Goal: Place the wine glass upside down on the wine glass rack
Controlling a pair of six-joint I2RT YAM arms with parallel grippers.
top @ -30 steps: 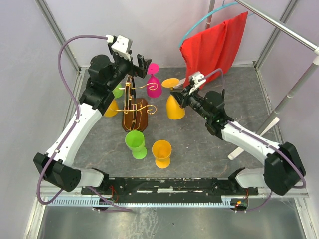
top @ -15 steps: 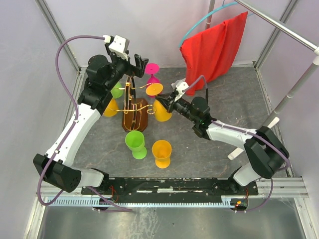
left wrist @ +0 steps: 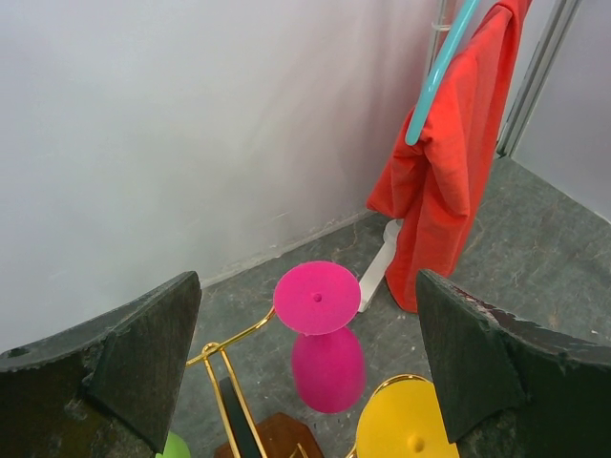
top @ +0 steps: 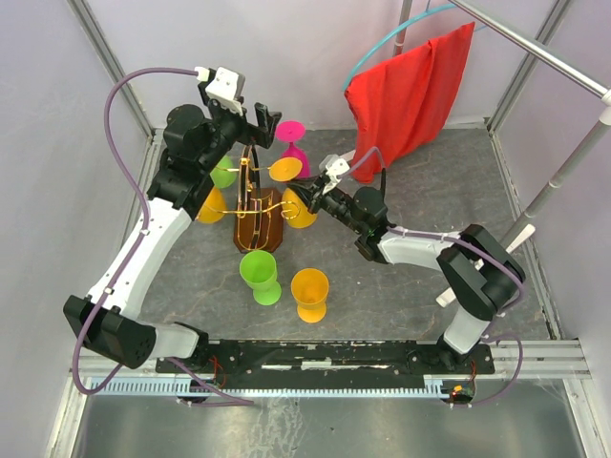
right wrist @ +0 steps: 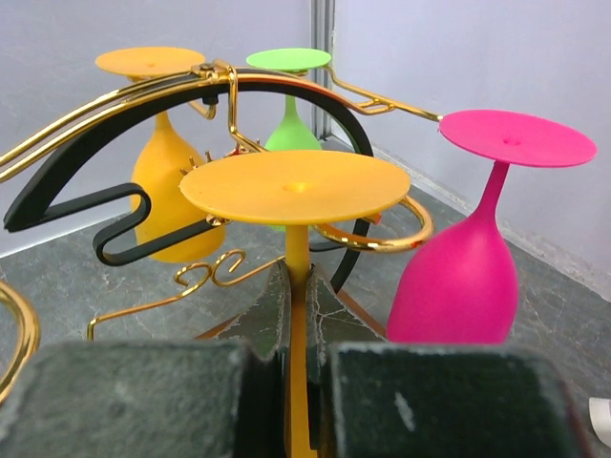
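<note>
The wine glass (top: 299,208) is yellow-orange and hangs upside down, foot (right wrist: 294,186) on top. My right gripper (top: 311,195) (right wrist: 299,315) is shut on its stem. The stem stands just in front of a gold wire loop (right wrist: 382,239) on the right side of the wine glass rack (top: 260,227), with the foot above the loop. The rack carries a pink glass (top: 293,160) (right wrist: 468,277), a green one (top: 225,174) and an orange one (top: 212,206), all upside down. My left gripper (top: 250,119) (left wrist: 310,372) hovers open above the rack's back, holding nothing.
A green glass (top: 259,275) and an orange glass (top: 309,291) stand upright on the table in front of the rack. A red cloth (top: 410,91) hangs from a rail at the back right. A white pole (top: 563,181) slants at the right.
My right arm has carried the yellow glass leftwards, up to the rack's right side. The left arm has barely shifted and stays open.
</note>
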